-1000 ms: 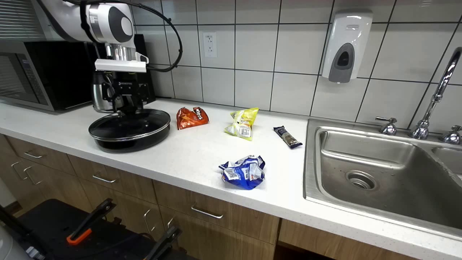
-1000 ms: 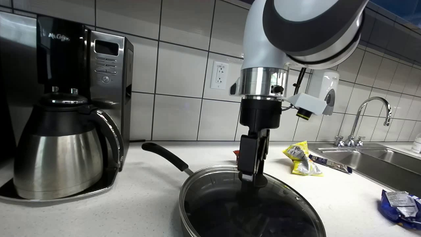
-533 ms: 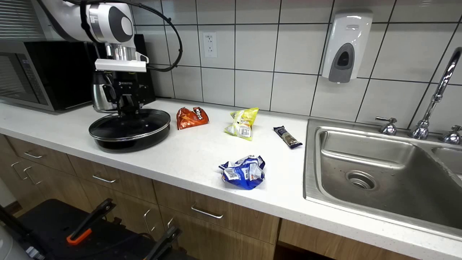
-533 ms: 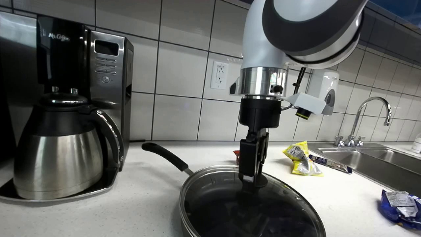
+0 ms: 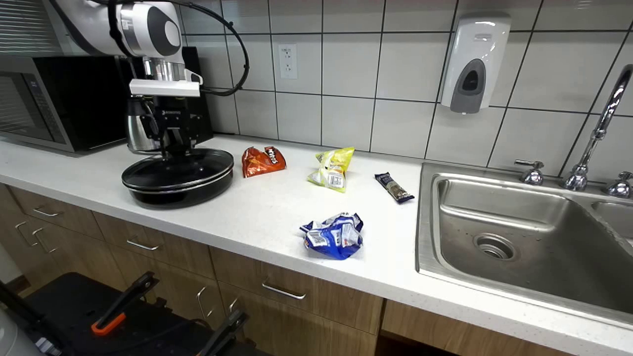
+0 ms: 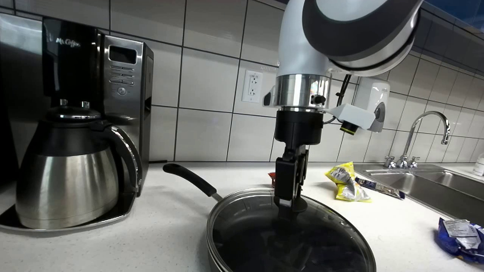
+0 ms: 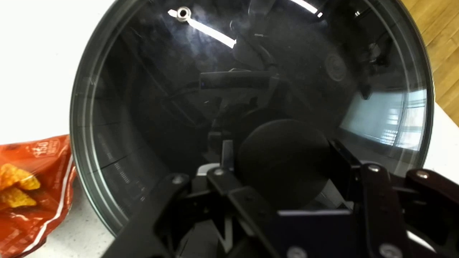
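The fingers stand either side of the round black knob, parted by no more than its width; the gripper looks to have it pinched. And right beneath spreads the glass lid, a small steam vent well out from the fingers. Look under its edge in an exterior view: a second bright line shows there, so the lid seems to sit just clear of the frying pan.

Handling, then! I'd judge this lid stiff, with some heft, slick across the dome and breakable if knocked. The knob is the place to hold, low and centred; being round, it could let the lid swivel or tip in a loose pinch.

Further out from the fingers, here's the pan handle, and a red tortilla chip bag just beside the pan. Well apart from them: the Mr. Coffee maker, a yellow chip bag, a crumpled blue snack bag, and a dark-ended snack bar near the sink.
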Tool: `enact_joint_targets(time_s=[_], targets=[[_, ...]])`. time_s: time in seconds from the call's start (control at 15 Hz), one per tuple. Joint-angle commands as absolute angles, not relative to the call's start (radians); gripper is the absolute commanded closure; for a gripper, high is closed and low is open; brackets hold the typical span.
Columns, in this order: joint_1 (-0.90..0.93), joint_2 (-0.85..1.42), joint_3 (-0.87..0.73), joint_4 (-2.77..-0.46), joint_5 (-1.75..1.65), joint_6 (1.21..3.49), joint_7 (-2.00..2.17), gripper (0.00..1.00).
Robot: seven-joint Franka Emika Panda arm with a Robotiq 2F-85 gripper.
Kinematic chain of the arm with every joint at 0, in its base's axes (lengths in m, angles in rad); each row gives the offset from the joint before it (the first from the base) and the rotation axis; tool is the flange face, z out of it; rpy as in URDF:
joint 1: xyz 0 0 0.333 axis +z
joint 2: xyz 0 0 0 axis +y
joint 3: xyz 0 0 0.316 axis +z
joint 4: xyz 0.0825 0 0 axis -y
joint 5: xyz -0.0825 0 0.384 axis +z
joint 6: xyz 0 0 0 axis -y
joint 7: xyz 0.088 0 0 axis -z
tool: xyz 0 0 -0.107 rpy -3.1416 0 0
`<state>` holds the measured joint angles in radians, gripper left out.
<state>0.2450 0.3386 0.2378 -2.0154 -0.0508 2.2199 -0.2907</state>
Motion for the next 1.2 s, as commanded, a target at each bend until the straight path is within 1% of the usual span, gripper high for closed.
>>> enact_joint_targets(time_s=[0.0,0.47,1.13], targets=[[0.25,0.279,0.239,-2.006,-0.093,2.179,-0.268,0.61],[0.238,0.224,0.234,-2.048,-0.115,2.204,-0.278,0.61],[0.189,0.107,0.195,-2.215,-0.096,2.279,-0.293,0.61]])
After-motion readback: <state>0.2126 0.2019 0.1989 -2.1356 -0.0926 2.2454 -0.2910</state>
